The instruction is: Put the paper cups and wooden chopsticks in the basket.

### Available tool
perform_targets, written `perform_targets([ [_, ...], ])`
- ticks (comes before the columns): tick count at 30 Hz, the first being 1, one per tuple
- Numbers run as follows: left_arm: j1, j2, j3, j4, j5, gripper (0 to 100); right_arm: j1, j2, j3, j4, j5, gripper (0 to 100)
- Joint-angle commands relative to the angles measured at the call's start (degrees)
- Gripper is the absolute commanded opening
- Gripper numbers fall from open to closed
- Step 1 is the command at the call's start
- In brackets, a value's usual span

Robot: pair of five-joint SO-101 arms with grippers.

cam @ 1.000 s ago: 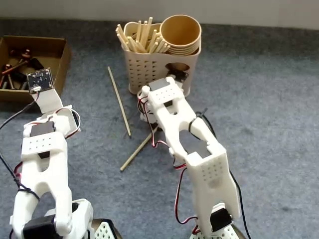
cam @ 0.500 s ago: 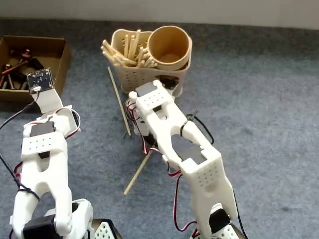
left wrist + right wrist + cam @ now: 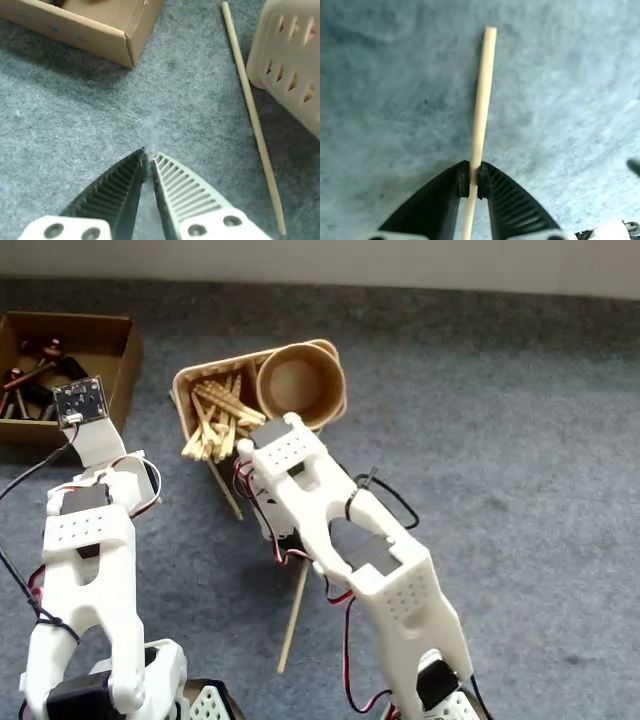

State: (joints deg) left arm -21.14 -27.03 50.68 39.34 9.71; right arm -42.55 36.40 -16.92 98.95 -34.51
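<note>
The right gripper (image 3: 472,182) is clamped tight on one wooden chopstick (image 3: 482,95). Lift it level, carry it far-left over the basket (image 3: 215,368), then release. The left gripper (image 3: 148,157) is closed and empty.

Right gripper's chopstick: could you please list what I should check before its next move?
1. Grip: the chopstick is clamped in the right gripper: ok.
2. Target: the basket standing upright: not ok, it is tipped.
3. The paper cups inside it: ok.
4. The other chopstick collected: not ok, it lies on the carpet beside the basket.
5. The left gripper out of the way, shut, empty: ok.
</note>
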Motion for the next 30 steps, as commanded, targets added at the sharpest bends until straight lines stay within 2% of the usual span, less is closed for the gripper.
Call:
perform_targets([
  [1,-0.75,-1.63,-0.4,-0.97,-0.53,0,-2.33,-2.42,-0.92,1.89,1.67,0.5],
  [14,-0.75,-1.63,-0.4,-0.97,-0.53,0,-2.33,-22.2,9.8,-1.1,1.76,0.5],
  [30,-0.75,-1.63,-0.4,-0.97,-0.53,0,-2.07,-42.86,14.55,-1.63,1.85,0.5],
])
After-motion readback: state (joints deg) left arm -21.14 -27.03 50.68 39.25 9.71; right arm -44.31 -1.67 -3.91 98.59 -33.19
